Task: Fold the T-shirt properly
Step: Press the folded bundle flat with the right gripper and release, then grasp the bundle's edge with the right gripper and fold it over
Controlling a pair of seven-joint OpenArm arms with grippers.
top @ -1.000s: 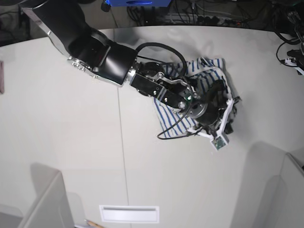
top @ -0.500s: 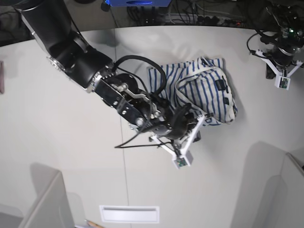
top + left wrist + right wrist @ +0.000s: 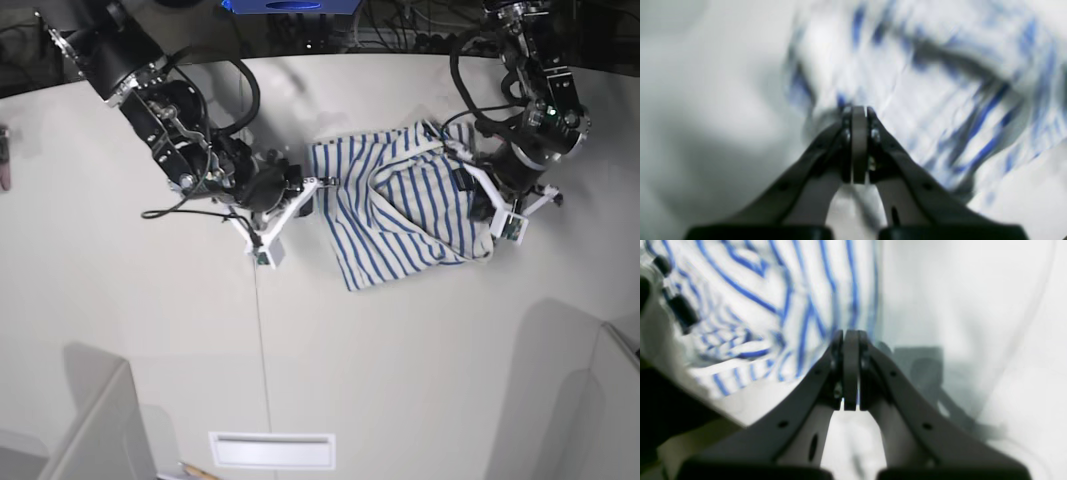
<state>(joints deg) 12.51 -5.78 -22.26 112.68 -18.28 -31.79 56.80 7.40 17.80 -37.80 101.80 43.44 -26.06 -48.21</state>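
The T-shirt (image 3: pixel 400 210), white with thin blue stripes, lies bunched and partly folded over itself on the white table (image 3: pixel 130 300), right of centre. My right gripper (image 3: pixel 305 187) sits at the shirt's left edge, shut, with nothing visible between its fingers (image 3: pixel 850 340); the striped T-shirt (image 3: pixel 750 306) fills the view's upper left. My left gripper (image 3: pixel 480 198) is over the shirt's right side near the collar, also shut, fingertips (image 3: pixel 855 115) pressed together above the blurred T-shirt (image 3: pixel 940 83).
A pinkish object (image 3: pixel 4 158) shows at the table's left edge. Grey box corners rise at the front left (image 3: pixel 100 420) and front right (image 3: pixel 615 370). A white slot plate (image 3: pixel 272 450) lies at the front edge. Cables and gear (image 3: pixel 400 30) line the back.
My right arm has drawn back leftward off the shirt to its left edge, uncovering it. My left arm has come in from the far right to the shirt's right side.
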